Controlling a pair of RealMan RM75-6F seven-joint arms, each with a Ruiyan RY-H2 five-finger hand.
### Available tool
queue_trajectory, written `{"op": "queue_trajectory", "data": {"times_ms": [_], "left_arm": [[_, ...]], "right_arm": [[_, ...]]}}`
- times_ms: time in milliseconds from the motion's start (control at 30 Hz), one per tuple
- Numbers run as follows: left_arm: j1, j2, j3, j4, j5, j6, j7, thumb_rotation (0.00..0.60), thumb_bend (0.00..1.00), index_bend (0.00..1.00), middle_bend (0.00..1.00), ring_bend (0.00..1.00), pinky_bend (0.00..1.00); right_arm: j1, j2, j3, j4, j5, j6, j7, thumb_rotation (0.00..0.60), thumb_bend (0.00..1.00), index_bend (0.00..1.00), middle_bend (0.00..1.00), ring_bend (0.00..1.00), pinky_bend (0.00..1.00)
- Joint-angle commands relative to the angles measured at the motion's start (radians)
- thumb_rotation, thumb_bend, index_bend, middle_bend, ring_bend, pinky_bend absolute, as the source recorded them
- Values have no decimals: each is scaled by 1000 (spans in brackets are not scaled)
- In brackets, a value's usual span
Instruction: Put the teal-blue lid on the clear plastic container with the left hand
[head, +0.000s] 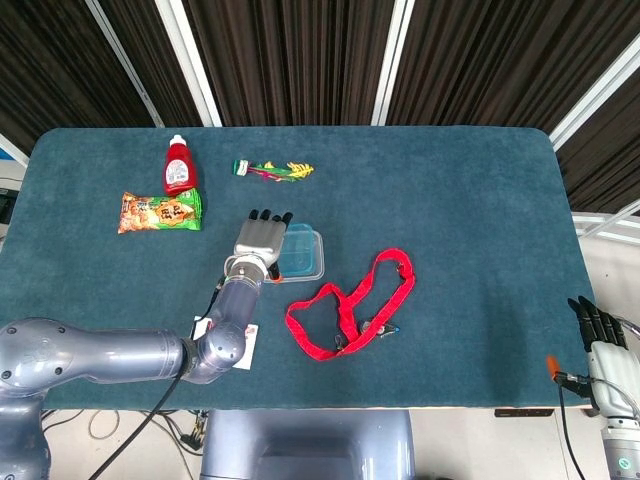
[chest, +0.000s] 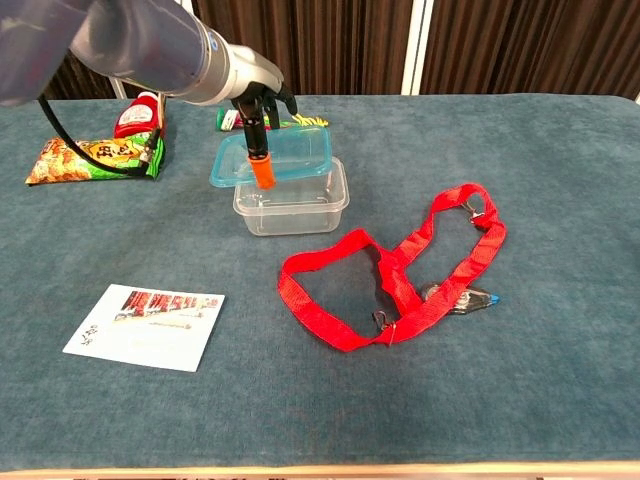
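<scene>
My left hand (head: 262, 239) (chest: 258, 118) grips the teal-blue lid (chest: 285, 156) (head: 300, 249) by its left edge and holds it tilted just above the clear plastic container (chest: 291, 204) (head: 312, 268). The lid covers most of the container's opening, its left side higher than the rim. The orange-tipped thumb lies over the lid's front edge. My right hand (head: 598, 338) hangs off the table's lower right corner, fingers apart and holding nothing.
A red lanyard (chest: 405, 268) lies right of the container. A printed card (chest: 146, 325) sits at the front left. A snack bag (chest: 95, 158), a red bottle (head: 180, 165) and a bundle of coloured sticks (head: 272, 170) lie at the back left.
</scene>
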Motion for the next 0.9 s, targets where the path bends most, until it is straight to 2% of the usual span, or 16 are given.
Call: {"op": "queue_trajectory", "data": {"times_ms": [33,900], "left_arm": [[-7,-21,-11,17,-12,18,22,600,206,71,377,17,0],[18,-125,-72,131,14,5,91,600,206,72,376,17,0]], "right_arm": [[0,1,0,0,0,-1,1,600,393,57,39,23,0],[-1,4,1,-2,2,-3,10,600,392,57,39,23,0]]}}
